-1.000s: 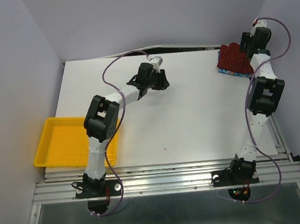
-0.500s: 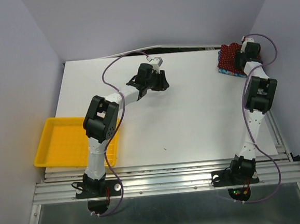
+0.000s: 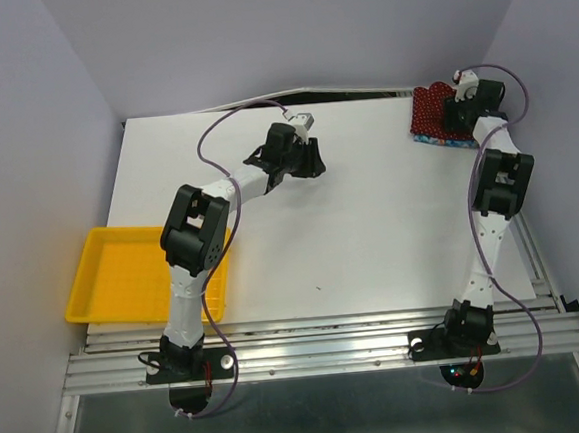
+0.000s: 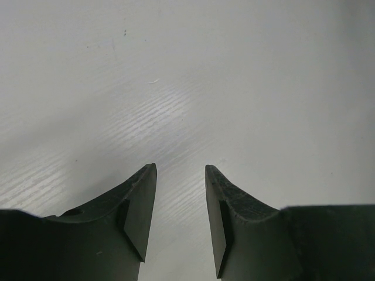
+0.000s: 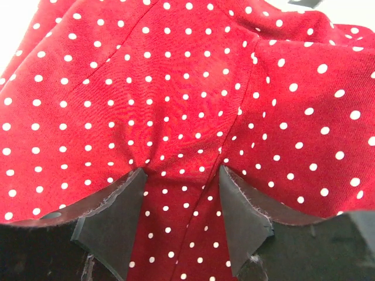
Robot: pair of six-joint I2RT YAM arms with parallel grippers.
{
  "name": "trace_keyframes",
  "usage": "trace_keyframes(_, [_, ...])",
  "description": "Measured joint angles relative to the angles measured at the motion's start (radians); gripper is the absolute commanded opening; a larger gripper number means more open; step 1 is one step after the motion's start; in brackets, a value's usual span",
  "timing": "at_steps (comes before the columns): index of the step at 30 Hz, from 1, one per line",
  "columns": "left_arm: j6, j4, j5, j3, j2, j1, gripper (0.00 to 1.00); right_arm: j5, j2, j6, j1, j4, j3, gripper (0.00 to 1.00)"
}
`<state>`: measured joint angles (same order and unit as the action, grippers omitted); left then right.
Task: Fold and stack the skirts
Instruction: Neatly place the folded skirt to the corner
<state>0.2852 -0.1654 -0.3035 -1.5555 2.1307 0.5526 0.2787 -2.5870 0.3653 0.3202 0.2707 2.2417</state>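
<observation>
Skirts number two in the top view, stacked at the far right corner of the table (image 3: 371,230). The red skirt (image 3: 430,110) lies on top, and the blue skirt (image 3: 432,139) shows only as a thin strip along the pile's near edge. You also have one tray (image 3: 114,275), reaching past the table's near left edge beside the left arm's base, and two arms. The pile sits close to the far edge and the right wall, so you have little room behind it or to its right. Your open room lies toward the middle and left. The right gripper (image 3: 459,113) is down on the right part of the pile. The left gripper (image 3: 310,160) hangs over the far middle, well apart from the pile. Against a second ago, the right gripper has come in from beyond the corner onto the pile, and the pile has slid a little to the left. The left arm has not moved.

In the left wrist view you see one left gripper (image 4: 180,170), its fingers apart with nothing between them and only tabletop beneath.

In the right wrist view one skirt shows, the red skirt (image 5: 176,88), filling the frame. The right gripper (image 5: 183,172) has its fingers apart, tips pressed into the cloth, which puckers into small folds between them.
</observation>
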Motion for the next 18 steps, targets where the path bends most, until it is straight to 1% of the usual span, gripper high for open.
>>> trace_keyframes(6, [0.000, 0.011, 0.000, -0.015, 0.000, 0.000, 0.50, 0.127, 0.000, 0.058, -0.050, 0.028, 0.000, 0.60])
trace_keyframes(10, [0.000, 0.015, 0.000, -0.021, 0.000, 0.000, 0.50, 0.159, 0.000, 0.048, -0.091, 0.043, 0.003, 0.62])
trace_keyframes(13, [0.000, 0.021, 0.000, -0.026, 0.000, 0.000, 0.50, 0.155, 0.002, 0.010, -0.109, 0.039, 0.001, 0.63])
trace_keyframes(18, [0.000, 0.028, 0.000, -0.029, 0.000, 0.000, 0.50, 0.127, 0.037, -0.122, -0.108, 0.009, -0.033, 0.63])
